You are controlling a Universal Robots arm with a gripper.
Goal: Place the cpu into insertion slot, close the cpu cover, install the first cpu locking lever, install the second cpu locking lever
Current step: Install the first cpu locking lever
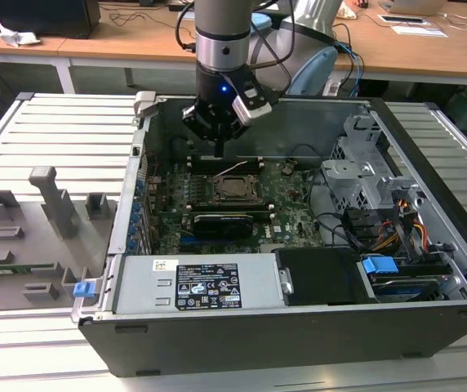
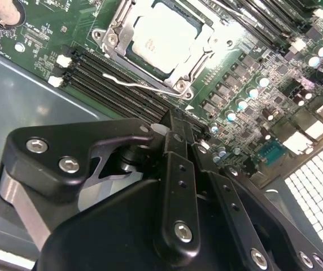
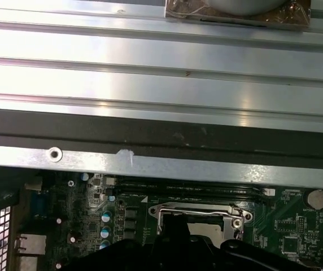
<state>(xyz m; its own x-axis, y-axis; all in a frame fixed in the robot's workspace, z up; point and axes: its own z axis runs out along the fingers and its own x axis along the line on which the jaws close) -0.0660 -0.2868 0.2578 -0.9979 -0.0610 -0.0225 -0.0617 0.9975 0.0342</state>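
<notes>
Silvery cpu (image 2: 164, 38) is already sitting in its insertion slot (image 2: 112, 38) under the cpu cover (image 2: 198, 59). I am holding my claw (image 1: 219, 149) just above, fingers pressed together, pinching nothing.

The exterior view looks down at an angle from in front of the open computer case (image 1: 299, 327), taking in the whole motherboard (image 1: 291, 192) and the arm above it. The second wrist view sits close behind the gripper (image 2: 175, 132), facing down onto the insertion slot (image 2: 161, 42). The first wrist view looks past the case's rim. Both wrist views share the insertion slot (image 3: 201, 217).
</notes>
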